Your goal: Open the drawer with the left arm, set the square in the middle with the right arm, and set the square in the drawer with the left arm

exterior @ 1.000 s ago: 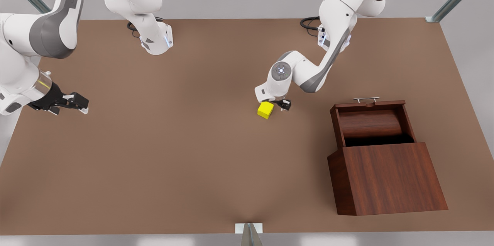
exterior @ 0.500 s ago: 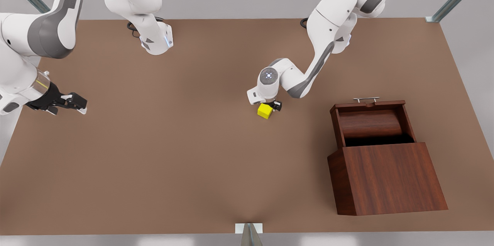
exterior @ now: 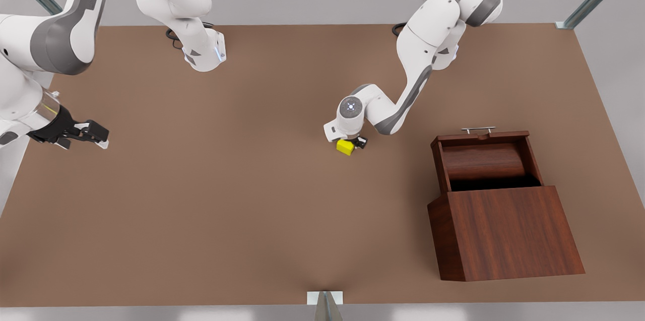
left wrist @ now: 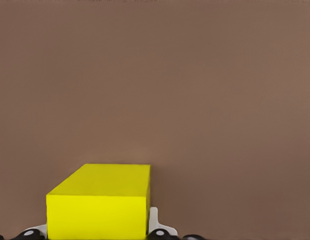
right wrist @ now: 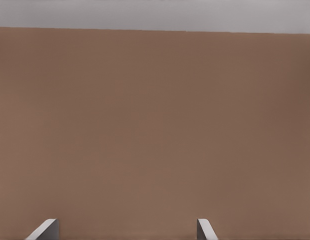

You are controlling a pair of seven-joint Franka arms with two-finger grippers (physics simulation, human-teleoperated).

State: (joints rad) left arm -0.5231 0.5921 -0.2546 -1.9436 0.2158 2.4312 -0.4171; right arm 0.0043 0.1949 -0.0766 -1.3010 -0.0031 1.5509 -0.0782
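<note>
straddling the yellow cube (left wrist: 97, 200) on the tabletop (exterior: 227, 185), my left gripper (exterior: 351, 143) has fingers spread either side of it. my right gripper (exterior: 90, 137) waits, fingers parted, well apart from the open drawer (exterior: 484, 159).

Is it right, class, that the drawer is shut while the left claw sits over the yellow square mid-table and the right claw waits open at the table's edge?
Not quite. The drawer is pulled open, as the front view shows. The rest stands: the left claw sits over the yellow square, and the right claw waits open at the table's edge.
</note>
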